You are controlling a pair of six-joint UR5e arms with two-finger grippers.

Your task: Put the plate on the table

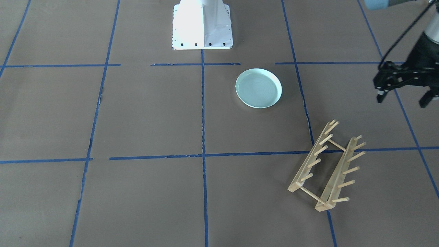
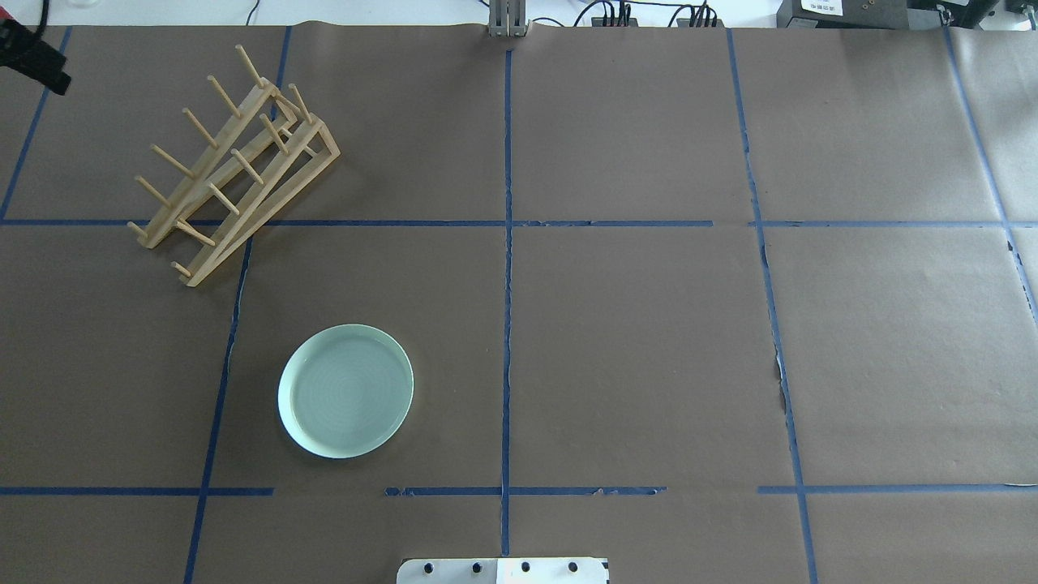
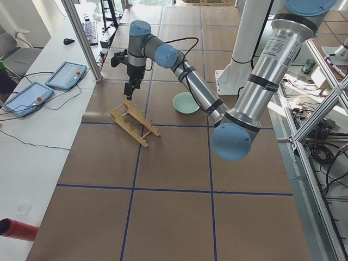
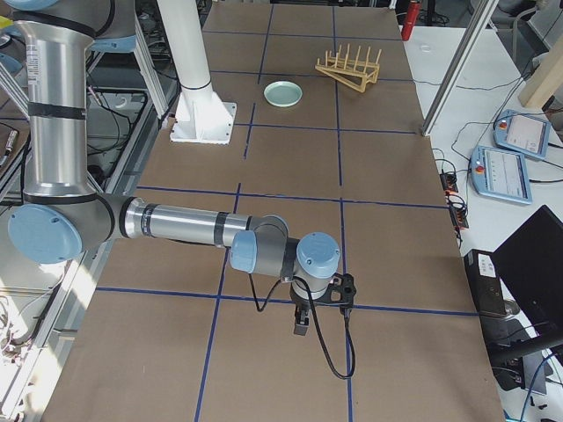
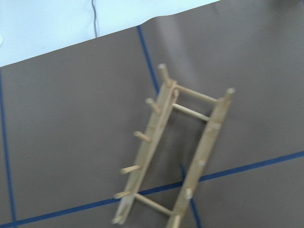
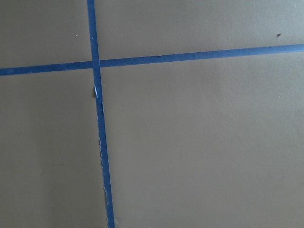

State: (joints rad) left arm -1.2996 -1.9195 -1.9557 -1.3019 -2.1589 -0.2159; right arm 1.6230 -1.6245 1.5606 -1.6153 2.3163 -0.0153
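Observation:
The pale mint-green plate [image 1: 258, 88] lies flat on the brown paper-covered table [image 1: 154, 113], right side up, with nothing touching it. It also shows in the overhead view [image 2: 346, 391] and both side views [image 3: 186, 103] [image 4: 283, 92]. My left gripper [image 1: 403, 97] is open and empty, raised above the table well away from the plate, near the wooden rack's far end [image 3: 129, 89]. My right gripper [image 4: 302, 323] shows only in the exterior right view, low over bare table far from the plate; I cannot tell whether it is open or shut.
A light wooden peg rack [image 1: 325, 166] stands empty on the table beyond the plate, on the robot's left [image 2: 235, 162] [image 5: 175, 156]. The white robot base [image 1: 202, 24] stands at the near edge. Blue tape lines [image 6: 97, 104] cross the table.

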